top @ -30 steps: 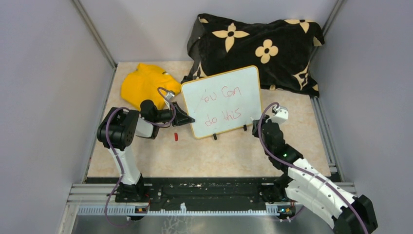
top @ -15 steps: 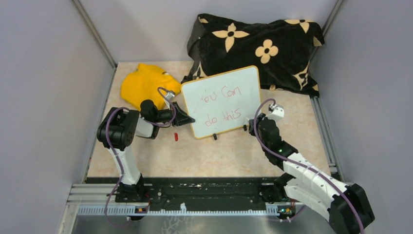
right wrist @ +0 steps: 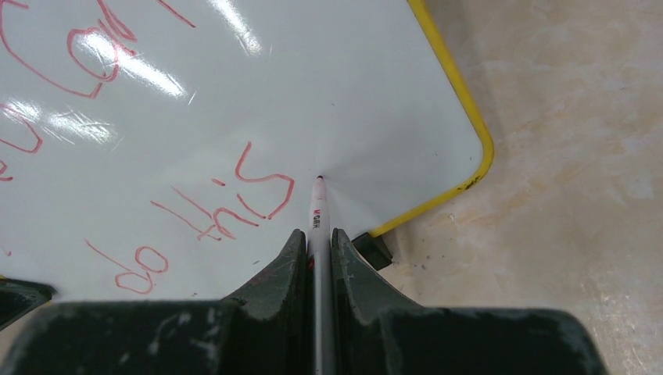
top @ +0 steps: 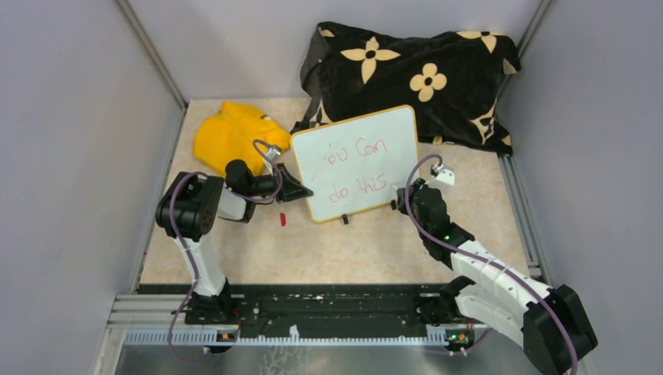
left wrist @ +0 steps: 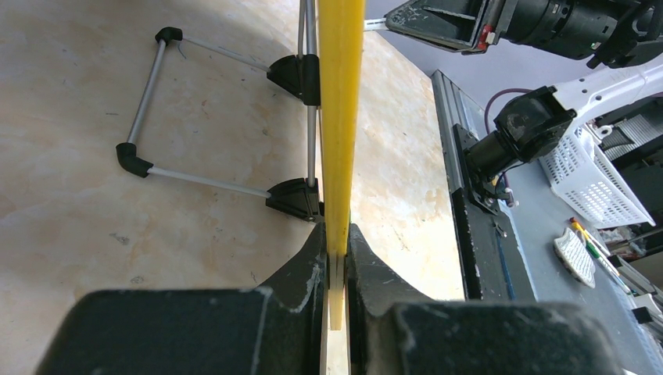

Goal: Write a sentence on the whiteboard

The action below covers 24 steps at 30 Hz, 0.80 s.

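The whiteboard [top: 375,129] stands tilted on its black clip feet mid-table. The red sentence [top: 353,168] reads "You Can" over "do this". My left gripper [top: 303,191] is shut on the board's left edge; in the left wrist view the yellow rim [left wrist: 342,117] runs up from between the jaws [left wrist: 338,250]. My right gripper [top: 405,195] is at the board's lower right corner, shut on a white marker [right wrist: 318,219]. The marker's tip touches the board [right wrist: 352,94] just right of the word "this" [right wrist: 234,199].
A yellow cloth [top: 231,133] lies at the back left. A black floral blanket [top: 422,74] is bunched behind the board. A small red cap [top: 283,219] lies on the table under my left gripper. The board's wire stand [left wrist: 156,117] rests behind it.
My right arm has swung left and brought the marker in to the board's lower right part. The left arm and the board have not moved.
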Each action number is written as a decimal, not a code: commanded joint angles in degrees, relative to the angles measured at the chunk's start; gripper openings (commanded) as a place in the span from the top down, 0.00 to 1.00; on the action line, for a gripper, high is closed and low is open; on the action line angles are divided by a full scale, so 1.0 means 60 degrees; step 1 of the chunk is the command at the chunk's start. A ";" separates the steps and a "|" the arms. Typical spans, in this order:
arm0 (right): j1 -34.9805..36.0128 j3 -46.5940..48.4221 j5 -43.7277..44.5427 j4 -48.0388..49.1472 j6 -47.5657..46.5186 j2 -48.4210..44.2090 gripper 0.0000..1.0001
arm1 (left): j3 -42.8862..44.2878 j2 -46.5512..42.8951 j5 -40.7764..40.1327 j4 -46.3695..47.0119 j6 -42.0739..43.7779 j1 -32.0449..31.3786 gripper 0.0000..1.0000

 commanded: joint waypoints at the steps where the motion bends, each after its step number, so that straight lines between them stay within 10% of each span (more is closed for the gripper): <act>1: -0.0145 0.0429 -0.0043 0.0612 0.0131 0.0007 1.00 | 0.0080 0.0086 -0.0054 -0.0612 0.0214 -0.0056 1.00; 24: -0.0290 0.0217 -0.0337 0.0644 0.0204 0.0392 1.00 | 0.0104 0.0063 -0.0061 -0.0631 0.0214 -0.0063 1.00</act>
